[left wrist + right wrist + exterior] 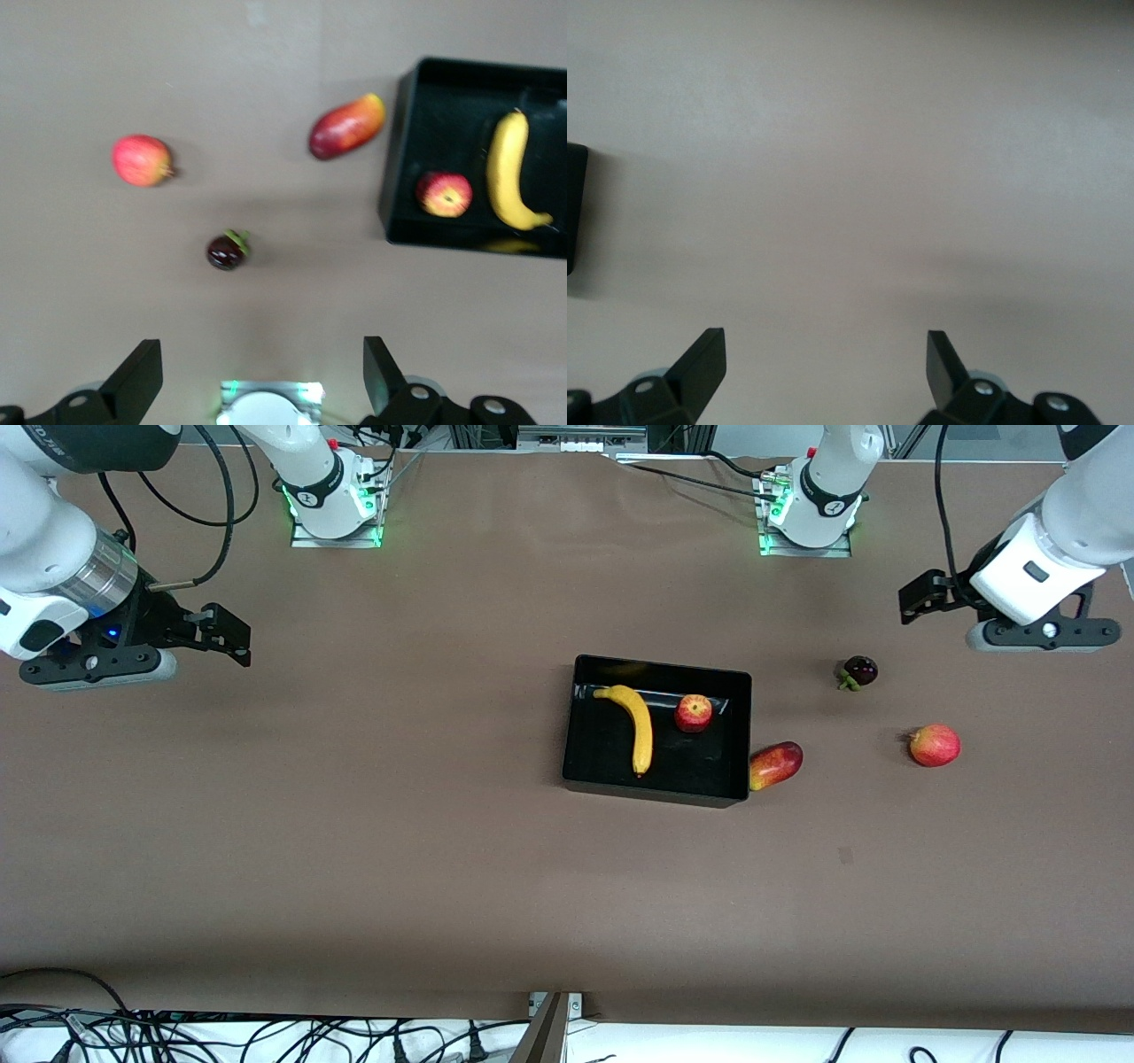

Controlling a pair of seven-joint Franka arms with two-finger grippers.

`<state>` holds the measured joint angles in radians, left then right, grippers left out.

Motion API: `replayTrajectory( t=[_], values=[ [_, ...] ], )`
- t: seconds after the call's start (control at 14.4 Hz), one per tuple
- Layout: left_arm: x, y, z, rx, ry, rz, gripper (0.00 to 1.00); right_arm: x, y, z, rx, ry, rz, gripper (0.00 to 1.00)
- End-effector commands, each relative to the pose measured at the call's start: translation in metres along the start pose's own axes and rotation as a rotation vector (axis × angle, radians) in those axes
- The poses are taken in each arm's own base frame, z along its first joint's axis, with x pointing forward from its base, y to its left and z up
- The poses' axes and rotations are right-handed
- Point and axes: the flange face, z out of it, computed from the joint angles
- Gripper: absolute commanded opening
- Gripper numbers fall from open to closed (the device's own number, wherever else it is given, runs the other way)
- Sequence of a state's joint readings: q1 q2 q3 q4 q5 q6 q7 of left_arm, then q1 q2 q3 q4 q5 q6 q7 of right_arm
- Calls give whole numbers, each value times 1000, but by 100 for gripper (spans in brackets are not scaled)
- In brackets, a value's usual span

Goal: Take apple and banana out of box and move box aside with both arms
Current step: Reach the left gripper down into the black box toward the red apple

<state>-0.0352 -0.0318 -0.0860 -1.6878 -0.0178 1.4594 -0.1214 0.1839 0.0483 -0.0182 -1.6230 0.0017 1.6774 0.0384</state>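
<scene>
The black box (pixel 657 665) sits mid-table. The yellow banana (pixel 638 728) and a small red-yellow apple (pixel 694 713) lie in it. The left wrist view shows the box (pixel 399 155), banana (pixel 508 173) and apple (pixel 445 194) too. My left gripper (pixel 921 595) is open and empty over bare table at the left arm's end, above the spot beside a dark purple fruit; its jaws stand wide in its wrist view (pixel 263 372). My right gripper (pixel 226 633) is open and empty over bare table at the right arm's end (pixel 826 367). A box corner (pixel 572 208) shows in the right wrist view.
A red-yellow mango-shaped fruit (pixel 775 765) (pixel 347 127) lies against the box's wall toward the left arm's end. A dark purple fruit (pixel 858 671) (pixel 227 251) and a round red fruit (pixel 935 745) (pixel 141 160) lie on the table farther toward that end.
</scene>
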Motion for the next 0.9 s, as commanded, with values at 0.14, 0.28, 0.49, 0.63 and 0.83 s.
replayTrajectory(
  t=[0.14,0.28,0.49,0.63,0.83],
  values=[
    [34,30,-1,-75,-38,63,100,3,2,-3,-7,-1,2,100],
    [58,74,20,-55,-59,118,100,3,2,-2,-7,-3,2,100],
    [100,131,75,-55,-18,98,100,3,2,-2,-7,-3,4,100],
    [122,157,126,-57,-21,95,100,3,2,-2,-7,-3,4,100],
    [130,188,187,-46,-44,115,100,3,2,-2,-7,-3,2,100]
  ],
)
